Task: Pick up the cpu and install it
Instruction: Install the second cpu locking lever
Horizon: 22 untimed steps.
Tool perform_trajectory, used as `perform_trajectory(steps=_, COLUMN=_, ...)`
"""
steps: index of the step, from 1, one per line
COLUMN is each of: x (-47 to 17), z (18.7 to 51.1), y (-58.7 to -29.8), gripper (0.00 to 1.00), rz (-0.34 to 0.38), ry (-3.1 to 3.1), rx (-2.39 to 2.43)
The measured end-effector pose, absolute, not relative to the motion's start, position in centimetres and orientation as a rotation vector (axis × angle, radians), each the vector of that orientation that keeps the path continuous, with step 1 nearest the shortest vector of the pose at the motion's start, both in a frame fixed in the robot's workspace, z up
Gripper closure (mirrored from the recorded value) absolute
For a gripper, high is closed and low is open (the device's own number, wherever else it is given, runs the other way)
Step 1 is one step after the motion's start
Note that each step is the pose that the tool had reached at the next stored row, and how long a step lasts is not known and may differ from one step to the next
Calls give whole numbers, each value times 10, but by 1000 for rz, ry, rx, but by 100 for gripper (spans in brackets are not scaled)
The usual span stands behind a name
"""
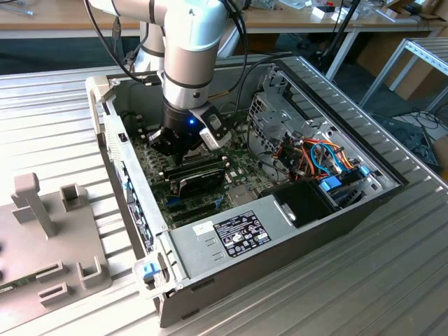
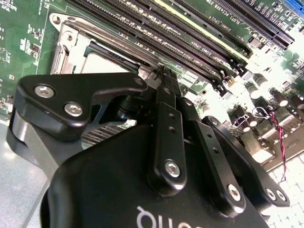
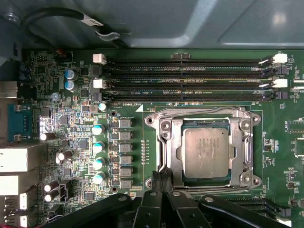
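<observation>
Small flat square cpu with dull silver-grey metal top (image 3: 207, 153) sits inside shiny hinged metal retention frame (image 3: 166, 151) on green motherboard (image 3: 137, 118), just below black memory slots (image 3: 187, 78). Risk — chip tilted in socket, pins bend if frame pressed. Black gripper (image 3: 164, 178) fingertips together, empty, at frame's edge beside cpu — contact unclear.

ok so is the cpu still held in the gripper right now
No. In the first wrist view the cpu lies flat inside the metal retention frame on the motherboard, apart from the gripper, whose fingertips are together beside the frame.
</observation>
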<state>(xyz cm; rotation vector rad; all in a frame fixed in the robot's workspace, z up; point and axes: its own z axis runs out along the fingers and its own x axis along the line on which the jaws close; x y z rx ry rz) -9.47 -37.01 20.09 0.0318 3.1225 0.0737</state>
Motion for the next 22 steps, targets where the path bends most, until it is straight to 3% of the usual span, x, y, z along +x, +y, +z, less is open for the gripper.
perform_trajectory(steps=22, x=-101, z=201, y=-370, gripper=89, rz=74, ry=3120, rx=32)
